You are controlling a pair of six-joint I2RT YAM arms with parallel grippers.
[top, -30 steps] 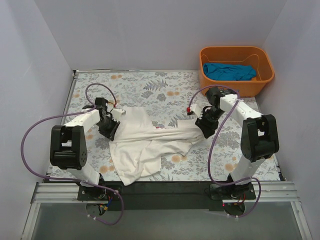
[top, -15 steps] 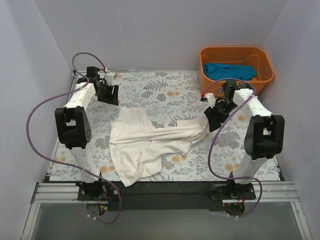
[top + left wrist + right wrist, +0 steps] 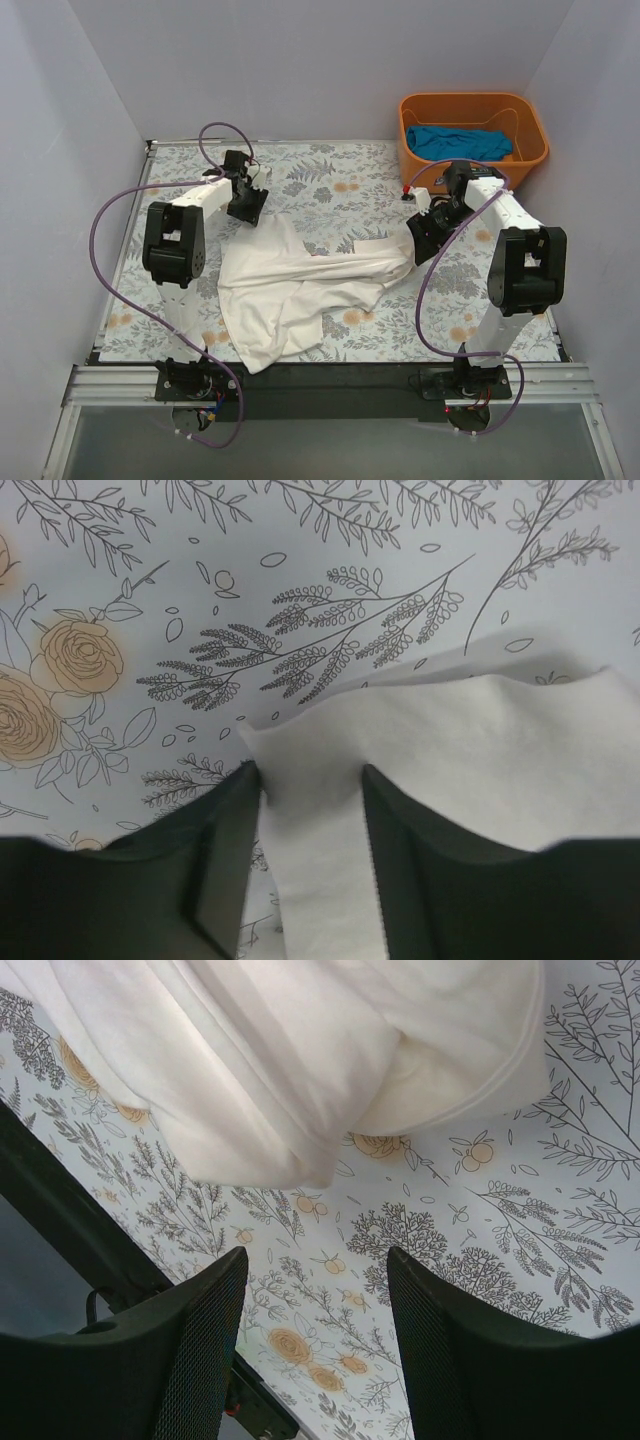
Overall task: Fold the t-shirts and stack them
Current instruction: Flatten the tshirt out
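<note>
left pincer returns from the far corner, spread astride a corner of the white cloth t-shirt; right pincer hangs released, empty. i judge regrasp next.

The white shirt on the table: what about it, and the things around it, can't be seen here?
Top view: the white t-shirt is crumpled; its own folds hide the front, neckline and sleeves.
Left wrist view: only one corner shows, between the fingers of the left gripper; the frame edge cuts off the rest.
Top view: the teal shirt lies bunched in the orange basket; anything beneath it is hidden.
</note>
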